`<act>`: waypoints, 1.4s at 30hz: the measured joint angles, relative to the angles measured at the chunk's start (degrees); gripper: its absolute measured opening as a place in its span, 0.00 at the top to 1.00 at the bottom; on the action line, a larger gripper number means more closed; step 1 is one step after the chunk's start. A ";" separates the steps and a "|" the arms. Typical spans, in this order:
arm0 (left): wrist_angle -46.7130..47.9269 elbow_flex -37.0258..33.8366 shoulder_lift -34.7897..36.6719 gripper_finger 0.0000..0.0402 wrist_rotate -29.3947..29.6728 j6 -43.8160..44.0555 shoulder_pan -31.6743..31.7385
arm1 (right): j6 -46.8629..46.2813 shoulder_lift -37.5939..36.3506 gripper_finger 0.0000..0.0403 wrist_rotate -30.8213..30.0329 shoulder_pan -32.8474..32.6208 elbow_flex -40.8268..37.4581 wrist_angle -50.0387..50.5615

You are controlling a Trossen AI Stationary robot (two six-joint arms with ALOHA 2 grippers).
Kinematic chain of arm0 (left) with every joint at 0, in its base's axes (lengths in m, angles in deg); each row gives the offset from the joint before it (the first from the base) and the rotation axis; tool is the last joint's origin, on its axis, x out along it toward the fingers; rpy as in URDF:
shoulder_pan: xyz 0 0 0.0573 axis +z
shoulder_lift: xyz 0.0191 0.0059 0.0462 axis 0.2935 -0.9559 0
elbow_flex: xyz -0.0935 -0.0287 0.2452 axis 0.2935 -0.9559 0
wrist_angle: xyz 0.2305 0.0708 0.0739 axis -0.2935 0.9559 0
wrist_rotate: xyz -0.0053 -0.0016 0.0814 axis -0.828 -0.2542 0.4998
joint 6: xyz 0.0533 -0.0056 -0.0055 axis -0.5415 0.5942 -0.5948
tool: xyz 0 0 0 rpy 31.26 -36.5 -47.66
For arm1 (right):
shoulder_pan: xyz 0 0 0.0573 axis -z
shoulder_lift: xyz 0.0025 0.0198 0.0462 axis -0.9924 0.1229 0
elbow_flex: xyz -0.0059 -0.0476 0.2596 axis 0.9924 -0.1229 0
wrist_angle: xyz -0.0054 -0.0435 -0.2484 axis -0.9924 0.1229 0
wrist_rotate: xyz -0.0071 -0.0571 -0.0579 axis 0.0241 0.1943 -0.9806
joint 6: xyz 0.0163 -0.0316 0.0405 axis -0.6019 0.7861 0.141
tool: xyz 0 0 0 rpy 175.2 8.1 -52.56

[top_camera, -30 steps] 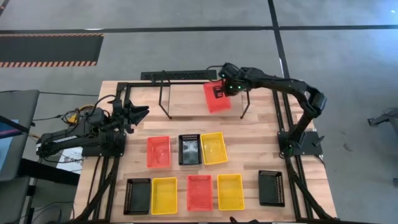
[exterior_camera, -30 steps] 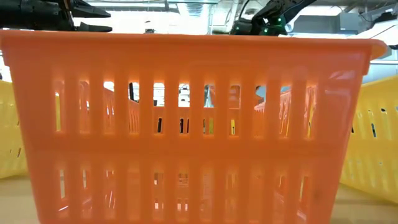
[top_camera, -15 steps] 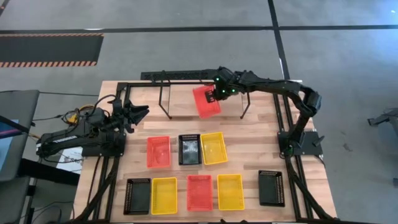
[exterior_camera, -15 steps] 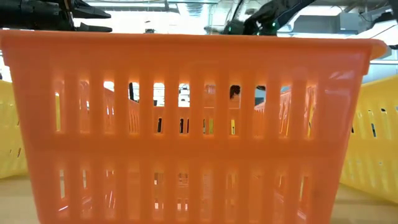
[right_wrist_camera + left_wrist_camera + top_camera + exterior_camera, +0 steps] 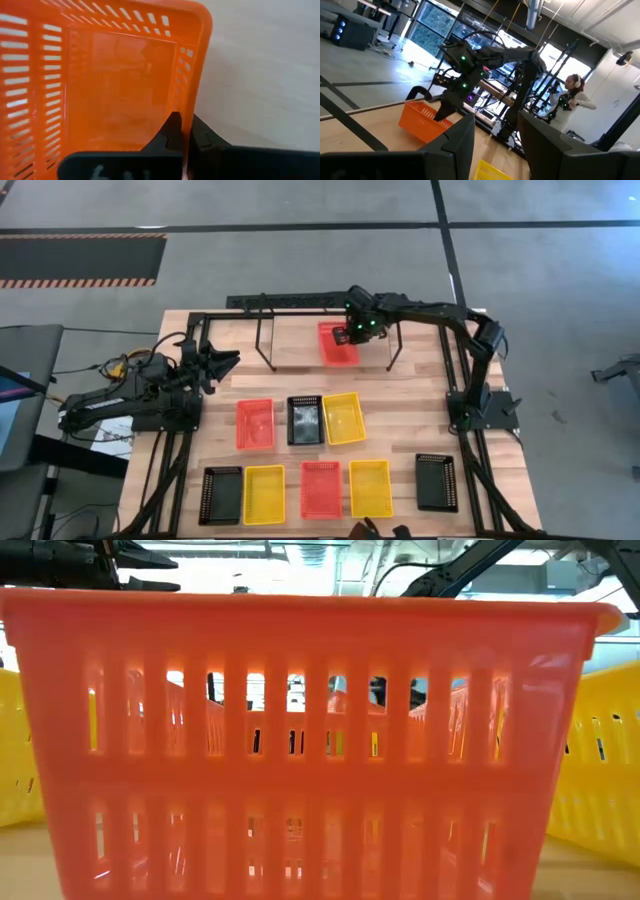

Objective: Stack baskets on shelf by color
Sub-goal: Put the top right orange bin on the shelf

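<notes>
Both arms matte black, jointed tube links. Right gripper [image 5: 352, 335] wrist carries small green indicator lights. Left gripper [image 5: 226, 360]: tapered black fingers, yellow cabling near base.

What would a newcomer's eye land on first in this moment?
The right gripper, at the table's far edge, pinches the wall of a red basket at the black wire shelf. Eight more baskets lie in two rows nearer the front, and the left gripper waits open at the left.
</notes>
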 joint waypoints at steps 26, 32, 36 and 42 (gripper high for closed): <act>0.00 0.00 0.01 0.65 0.61 -0.02 -0.01 | 2.96 -3.44 0.75 -7.09 -0.68 -0.15 3.58; 0.00 0.00 0.01 0.65 0.63 -0.02 -0.01 | 3.15 -3.53 0.68 -7.42 -0.97 -0.15 2.69; 0.00 0.00 -0.02 0.65 0.63 0.00 -0.02 | 3.14 -3.55 0.65 -7.32 -0.97 -0.13 0.36; 0.00 0.00 0.00 0.65 0.63 0.00 -0.01 | 4.44 -3.57 0.64 -3.37 -1.36 -0.13 -7.53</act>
